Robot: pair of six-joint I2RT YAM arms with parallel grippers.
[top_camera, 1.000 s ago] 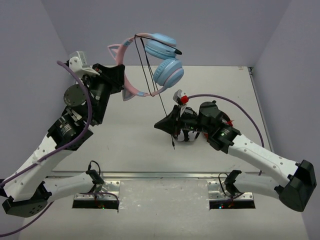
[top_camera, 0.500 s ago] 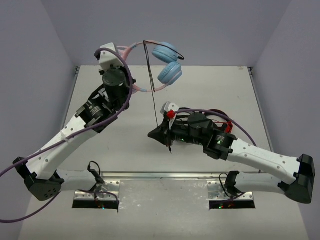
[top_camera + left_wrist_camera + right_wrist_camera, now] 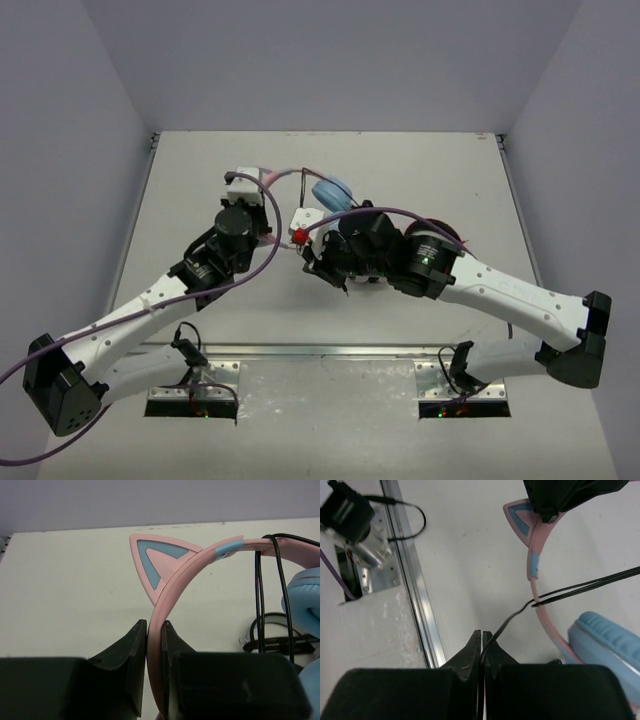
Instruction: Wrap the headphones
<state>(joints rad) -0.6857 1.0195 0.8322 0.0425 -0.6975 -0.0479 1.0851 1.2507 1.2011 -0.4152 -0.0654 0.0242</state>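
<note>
The headphones have light-blue ear cups [image 3: 332, 191], a pink headband [image 3: 186, 569] with a cat ear [image 3: 155, 562], and a thin black cable [image 3: 259, 595]. My left gripper [image 3: 152, 626] is shut on the headband just below the cat ear; in the top view it [image 3: 262, 190] is mostly hidden under its wrist. My right gripper [image 3: 482, 635] is shut on the cable [image 3: 509, 621], which runs up to the headband [image 3: 540, 587] and crosses it in two strands. In the top view the right gripper [image 3: 316, 264] sits just near of the headphones. An ear cup [image 3: 602, 637] shows at the right.
A metal rail [image 3: 320, 350] runs along the table's near edge, with the arm mounts [image 3: 192, 400] on its near side; it also shows in the right wrist view [image 3: 415, 595]. Other dark things lie on the table beside the ear cup. Walls close the table on three sides.
The left arm has come down toward the right. The headphones dropped from high near the back wall to low over the table's middle, and the right gripper hardly moved with the cable.
</note>
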